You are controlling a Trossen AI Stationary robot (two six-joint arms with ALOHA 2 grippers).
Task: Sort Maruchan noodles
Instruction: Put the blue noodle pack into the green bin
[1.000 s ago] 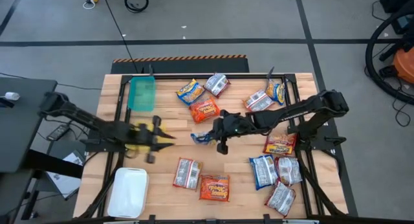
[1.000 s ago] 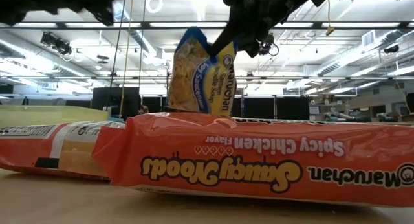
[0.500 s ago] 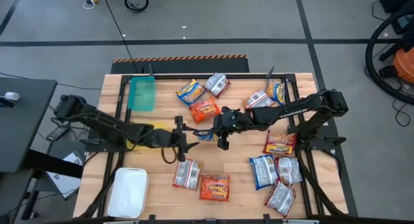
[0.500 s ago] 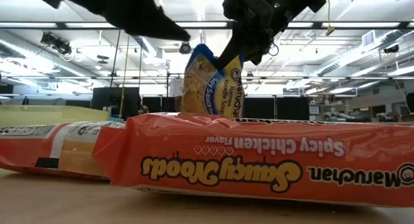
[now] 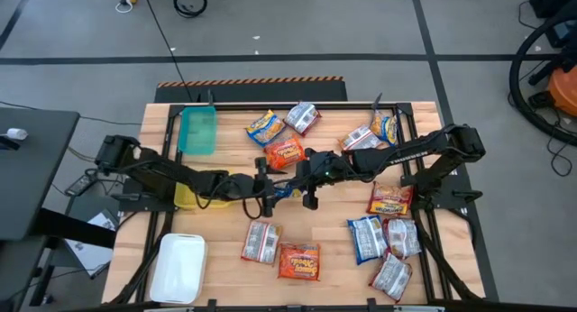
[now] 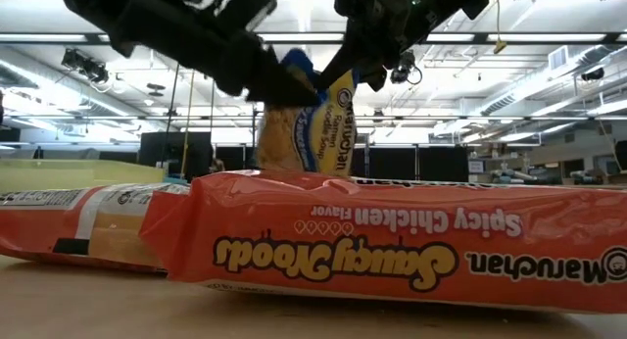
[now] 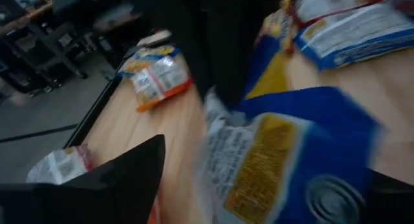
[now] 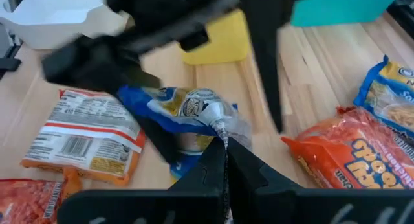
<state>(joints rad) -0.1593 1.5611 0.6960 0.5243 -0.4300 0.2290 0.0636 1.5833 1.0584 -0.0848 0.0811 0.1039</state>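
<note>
A blue-and-yellow Maruchan noodle packet [image 5: 287, 191] hangs over the middle of the table, with my right gripper [image 5: 305, 178] shut on it. My left gripper [image 5: 268, 188] reaches in from the table's left and is open. Its two fingers stand on either side of the packet [image 7: 291, 166]; I cannot tell whether they touch it. Other packets lie flat on the table: orange ones [image 5: 284, 153] [image 5: 298, 261], a silver one [image 5: 261, 241] and a cluster at the right [image 5: 383, 240]. My right gripper pinches the blue packet's crimped end seal [image 8: 223, 130] between its two fingers [image 8: 204, 169]. The fingers slant down from the table's right. The packet hangs upright below them [image 6: 304, 128]. An orange packet [image 6: 392, 246] in front hides its lower end in the low view.
A teal bin [image 5: 197, 130] stands at the far left and a white bin [image 5: 178, 267] at the near left. A yellow bin [image 5: 187, 197] lies partly under my left arm. Blue and silver packets lie at the far edge [image 5: 264, 126] [image 5: 303, 117] [image 5: 370, 136].
My left gripper has swept from over the yellow bin toward the table's right, sinking a little, up to the hanging blue packet, and its fingers have opened wider. The packet has turned a little below my right gripper.
</note>
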